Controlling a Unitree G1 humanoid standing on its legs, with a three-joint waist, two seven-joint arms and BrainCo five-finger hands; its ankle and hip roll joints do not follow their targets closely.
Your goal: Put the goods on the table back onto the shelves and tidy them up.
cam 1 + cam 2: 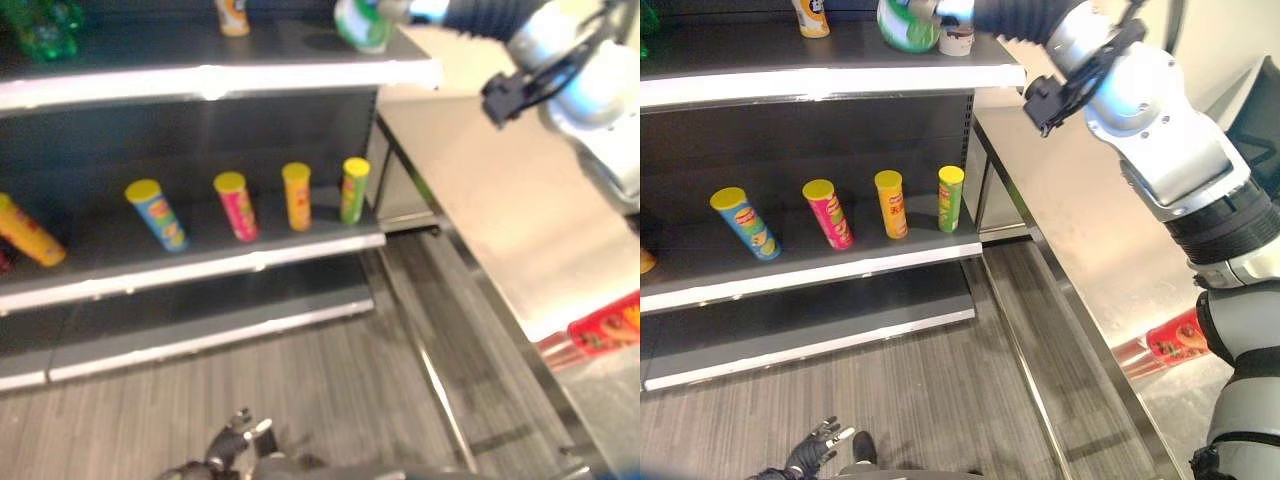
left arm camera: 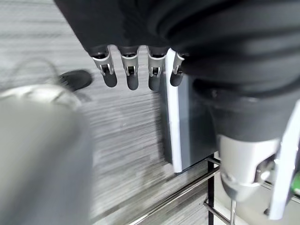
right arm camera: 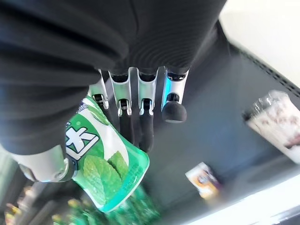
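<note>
Placement is judged partly done: a green mint container (image 3: 110, 171) is held in the curled fingers (image 3: 140, 124) of the right hand (image 1: 940, 12) over the top shelf (image 1: 830, 78) at upper centre, while a red packet (image 1: 1175, 340) is left on the table (image 1: 1060, 220) at lower right.

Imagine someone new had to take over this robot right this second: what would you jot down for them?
Right hand: shut on a green and white mint-leaf printed tub, raised over the top dark shelf and not yet set down.
Left hand: empty, fingers relaxed, hanging low over the grey floor.
Already on the shelves: four yellow-lidded snack tubes, blue, pink, orange and green, all upright, on the middle shelf; a small orange-and-white cup on the top shelf.
Left to do: place the tub, then fetch the red packet from the beige table.
</note>
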